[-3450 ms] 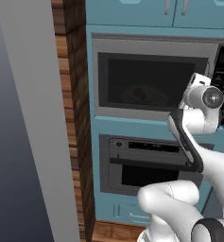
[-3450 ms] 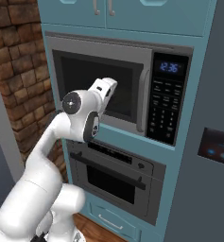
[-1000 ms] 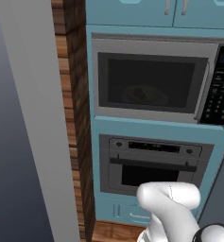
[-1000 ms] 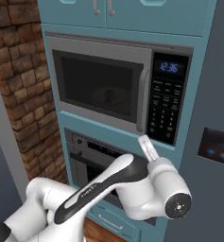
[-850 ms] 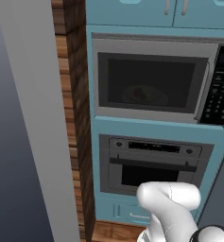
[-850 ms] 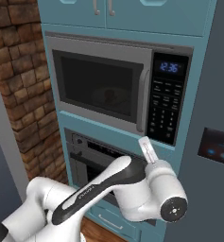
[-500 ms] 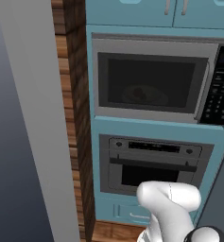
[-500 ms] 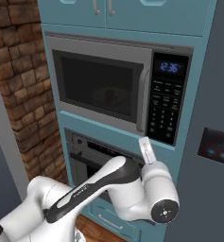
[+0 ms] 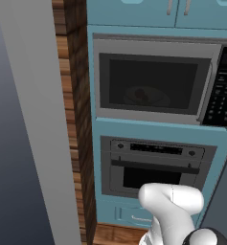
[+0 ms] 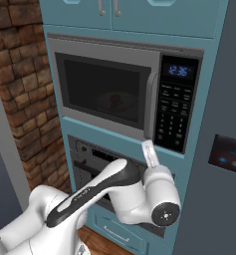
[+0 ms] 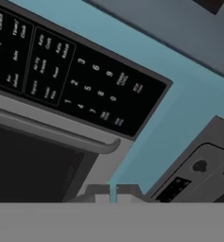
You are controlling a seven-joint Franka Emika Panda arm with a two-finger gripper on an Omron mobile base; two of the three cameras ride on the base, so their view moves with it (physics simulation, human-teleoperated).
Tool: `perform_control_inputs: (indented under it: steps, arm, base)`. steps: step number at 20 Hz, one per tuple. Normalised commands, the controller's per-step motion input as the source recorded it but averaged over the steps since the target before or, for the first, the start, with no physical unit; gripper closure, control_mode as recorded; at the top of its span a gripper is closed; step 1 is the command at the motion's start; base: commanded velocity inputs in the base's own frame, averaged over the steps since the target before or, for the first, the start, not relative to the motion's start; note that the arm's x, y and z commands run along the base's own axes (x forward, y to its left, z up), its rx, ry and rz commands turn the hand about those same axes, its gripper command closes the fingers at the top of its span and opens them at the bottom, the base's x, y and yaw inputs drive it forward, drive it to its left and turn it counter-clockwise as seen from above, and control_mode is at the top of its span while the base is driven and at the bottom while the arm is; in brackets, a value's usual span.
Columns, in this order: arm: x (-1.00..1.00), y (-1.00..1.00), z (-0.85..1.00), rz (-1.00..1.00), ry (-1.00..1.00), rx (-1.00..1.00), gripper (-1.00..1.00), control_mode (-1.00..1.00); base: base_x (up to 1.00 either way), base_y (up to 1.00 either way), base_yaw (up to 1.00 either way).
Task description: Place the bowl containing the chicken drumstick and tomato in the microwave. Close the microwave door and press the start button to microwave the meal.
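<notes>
One microwave sits in the wall, with one door, one curved handle, one black keypad and one lit clock display. Behind the dark window lie one bowl, one tomato and one dark drumstick. Below is one oven. Above are two cabinet handles.

1. Left base view: set high and left, facing forward at the wide grey-steel built-in microwave and the grey oven with a bar handle below it.
2. Right base view: the same two appliances from the right, nearer.
3. Hand view: rolled, very close to the black keypad strip and curved grey bar handle.
</notes>
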Motion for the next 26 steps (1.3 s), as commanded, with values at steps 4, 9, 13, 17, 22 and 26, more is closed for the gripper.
perform_control_inputs:
  steps: [4, 9, 13, 17, 22, 26]
  arm:
    - [0.18, 0.30, 0.03, 0.00, 0.00, 0.00, 1.00, -1.00]
    - [0.26, 0.01, 0.17, 0.00, 0.00, 0.09, 1.00, -1.00]
    - [0.24, 0.00, 0.33, 0.00, 0.00, 0.13, 1.00, -1.00]
    - [0.12, 0.00, 0.07, 0.00, 0.03, 0.04, 1.00, -1.00]
    - [0.17, 0.00, 0.00, 0.00, 0.00, 0.00, 1.00, -1.00]
    - [0.29, 0.00, -0.04, 0.00, 0.01, 0.00, 1.00, -1.00]
  base:
    - [0.00, 0.00, 0.00]
    - [0.00, 0.00, 0.00]
    - [0.00, 0.00, 0.00]
    - [0.00, 0.00, 0.00]
    - [0.00, 0.00, 0.00]
    - [0.00, 0.00, 0.00]
